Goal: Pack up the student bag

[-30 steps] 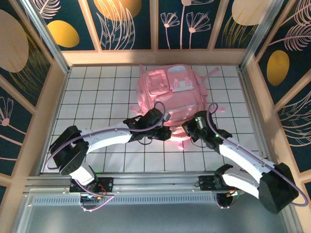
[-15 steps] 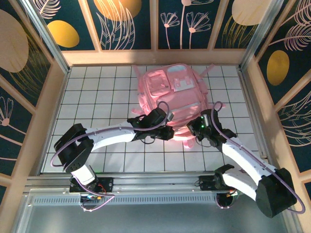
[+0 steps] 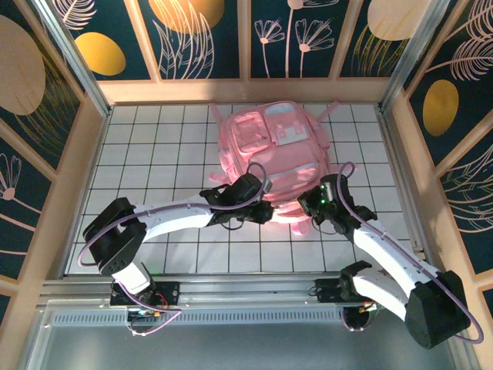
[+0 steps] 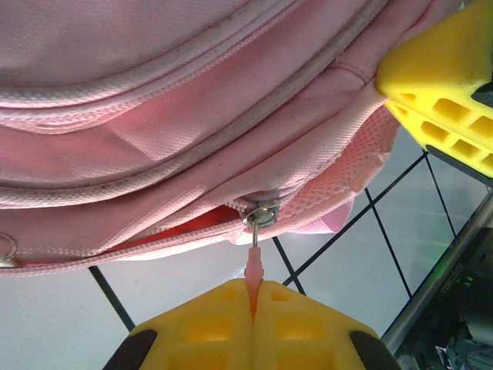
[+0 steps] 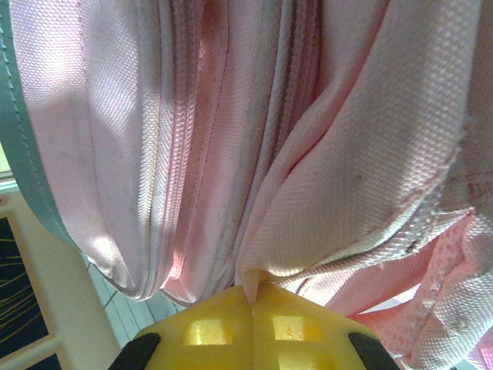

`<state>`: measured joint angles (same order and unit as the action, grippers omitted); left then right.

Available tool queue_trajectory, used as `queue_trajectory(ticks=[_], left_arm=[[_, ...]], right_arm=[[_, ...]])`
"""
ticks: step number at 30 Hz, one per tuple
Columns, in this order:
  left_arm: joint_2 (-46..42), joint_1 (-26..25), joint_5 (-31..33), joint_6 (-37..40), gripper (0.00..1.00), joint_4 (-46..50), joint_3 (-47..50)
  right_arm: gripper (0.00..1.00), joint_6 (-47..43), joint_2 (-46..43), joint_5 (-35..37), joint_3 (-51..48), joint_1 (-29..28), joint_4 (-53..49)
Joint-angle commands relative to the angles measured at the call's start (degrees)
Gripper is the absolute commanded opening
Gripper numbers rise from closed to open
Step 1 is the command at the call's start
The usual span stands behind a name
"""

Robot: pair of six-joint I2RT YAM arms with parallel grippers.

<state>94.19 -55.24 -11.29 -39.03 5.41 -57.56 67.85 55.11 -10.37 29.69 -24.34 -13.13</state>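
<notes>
The student bag [image 3: 273, 150] is a big pink backpack lying on the tiled table, front pockets up, at the back middle. At its near edge my left gripper [image 3: 260, 210] is shut on the pink zipper pull [image 4: 253, 271], which hangs from a metal slider [image 4: 262, 213]; the zip beside it gapes a little, showing red inside. My right gripper [image 3: 308, 206] is shut on a fold of the bag's pink fabric [image 5: 254, 289] at the near right corner. The other arm's yellow finger [image 4: 443, 77] shows in the left wrist view.
The table [image 3: 154, 154] is white tile with black grid lines, boxed in by wooden rails and patterned walls [image 3: 208, 38]. Pink straps [image 3: 339, 173] trail out from the bag's right side. A metal rail [image 3: 246, 297] runs along the near edge by the arm bases.
My right gripper has shifted a little to the right along the bag's near edge, and the bag's near end has been drawn that way. Both grippers stayed shut throughout.
</notes>
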Motion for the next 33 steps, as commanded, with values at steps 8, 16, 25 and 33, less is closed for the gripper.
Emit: queue_trajectory(ticks=[8, 16, 25, 33], left_arm=[[2.1, 1.6, 2.4, -4.4, 0.0, 10.7, -6.0], [3.0, 1.4, 7.2, -12.9, 0.0, 23.0, -11.6], [8.8, 0.7, 8.8, -14.3, 0.0, 29.7, -16.5], [8.3, 0.7, 8.1, -14.8, 0.0, 27.5, -15.7]], right_arm=[[0.27, 4.5, 3.2, 11.8, 5.0, -6.7, -4.2], [0.35, 10.5, 3.1, 12.6, 9.5, -9.9, -10.6], [0.38, 15.5, 6.4, 5.4, 9.4, -12.2, -4.7], [0.42, 21.4, 10.4, 0.3, 8.4, -14.0, -0.6]])
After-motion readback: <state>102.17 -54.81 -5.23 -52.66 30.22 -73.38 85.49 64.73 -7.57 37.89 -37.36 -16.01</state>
